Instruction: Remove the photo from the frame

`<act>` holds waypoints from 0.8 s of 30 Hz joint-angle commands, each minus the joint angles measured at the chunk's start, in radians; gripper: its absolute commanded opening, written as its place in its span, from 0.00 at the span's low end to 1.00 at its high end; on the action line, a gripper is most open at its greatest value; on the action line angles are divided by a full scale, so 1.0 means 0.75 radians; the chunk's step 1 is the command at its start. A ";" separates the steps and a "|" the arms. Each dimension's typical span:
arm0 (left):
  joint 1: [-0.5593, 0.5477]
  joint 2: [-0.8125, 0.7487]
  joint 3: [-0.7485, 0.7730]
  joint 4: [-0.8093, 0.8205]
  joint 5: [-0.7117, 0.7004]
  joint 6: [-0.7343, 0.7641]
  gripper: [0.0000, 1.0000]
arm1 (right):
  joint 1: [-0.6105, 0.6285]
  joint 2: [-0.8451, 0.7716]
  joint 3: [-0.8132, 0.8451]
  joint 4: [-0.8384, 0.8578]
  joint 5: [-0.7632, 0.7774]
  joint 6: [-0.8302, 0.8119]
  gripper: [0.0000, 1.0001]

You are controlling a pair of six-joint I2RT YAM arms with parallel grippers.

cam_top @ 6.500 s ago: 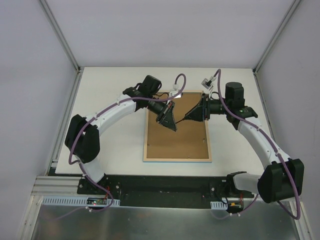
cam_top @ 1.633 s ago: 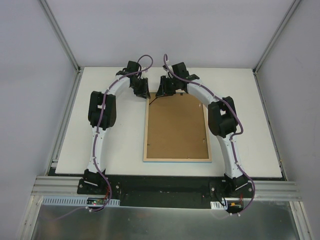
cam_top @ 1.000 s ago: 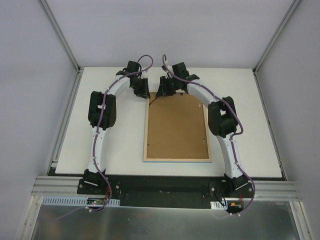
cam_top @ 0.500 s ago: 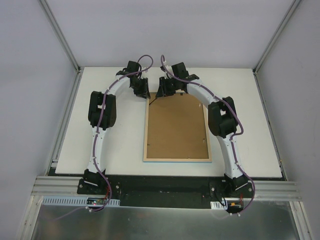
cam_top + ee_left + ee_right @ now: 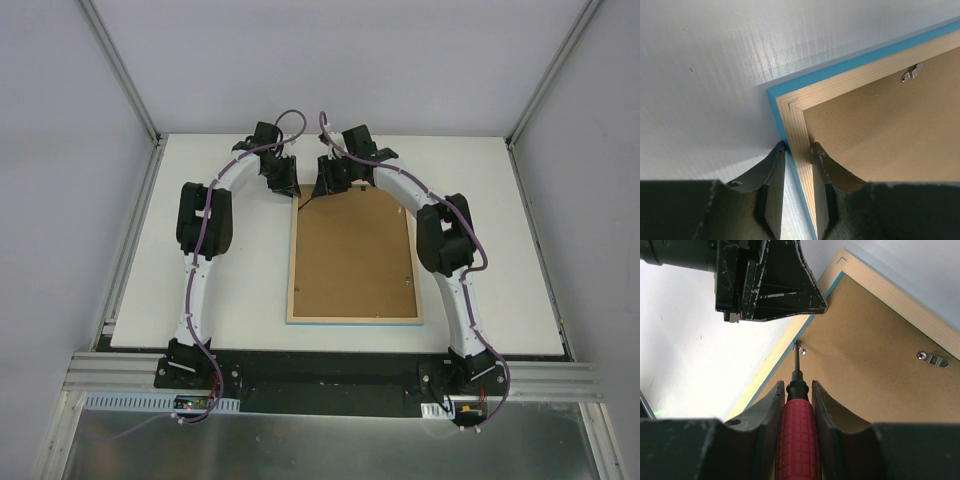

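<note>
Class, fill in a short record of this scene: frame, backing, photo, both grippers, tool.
frame: turquoise-blue wooden picture frame, face down on white table
backing: plain brown backing board, in place
photo: not visible
left gripper: clamps frame's left rail near far corner
right gripper: holds red-handled screwdriver, tip beside small metal tab

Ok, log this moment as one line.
left claw: clamped on frame rail near corner | right claw: holding red screwdriver, tip at clip | backing board: in frame | photo: hidden

Hidden: photo, under backing board (image 5: 352,255) of face-down frame (image 5: 352,318). Cut off: screwdriver (image 5: 797,435) handle, btm edge of right wrist view. Top view: frame's far edge partly behind right arm (image 5: 395,185).
</note>
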 commanded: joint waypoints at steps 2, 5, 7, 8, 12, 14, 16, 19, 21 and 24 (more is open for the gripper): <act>-0.004 0.005 -0.017 -0.063 -0.084 0.035 0.07 | 0.046 -0.080 0.009 -0.181 -0.099 -0.046 0.01; -0.002 0.009 -0.017 -0.063 -0.090 0.035 0.06 | 0.046 -0.089 0.009 -0.194 -0.105 -0.059 0.01; -0.002 0.009 -0.017 -0.063 -0.090 0.035 0.06 | 0.048 -0.097 0.005 -0.198 -0.109 -0.065 0.01; -0.002 0.009 -0.019 -0.063 -0.090 0.035 0.06 | 0.046 -0.099 0.005 -0.200 -0.111 -0.065 0.01; 0.000 0.007 -0.021 -0.063 -0.090 0.033 0.05 | 0.048 -0.105 0.007 -0.206 -0.126 -0.067 0.01; 0.000 0.007 -0.021 -0.063 -0.092 0.033 0.05 | 0.048 -0.107 0.007 -0.202 -0.144 -0.057 0.01; 0.000 0.007 -0.023 -0.065 -0.090 0.033 0.05 | 0.048 -0.107 0.007 -0.196 -0.163 -0.045 0.01; 0.000 0.005 -0.025 -0.063 -0.090 0.031 0.05 | 0.048 -0.107 0.011 -0.188 -0.177 -0.030 0.01; 0.000 0.005 -0.025 -0.063 -0.088 0.031 0.05 | 0.048 -0.107 0.011 -0.176 -0.193 -0.014 0.01; 0.000 0.009 -0.025 -0.063 -0.080 0.029 0.04 | 0.046 -0.107 0.018 -0.159 -0.220 -0.004 0.01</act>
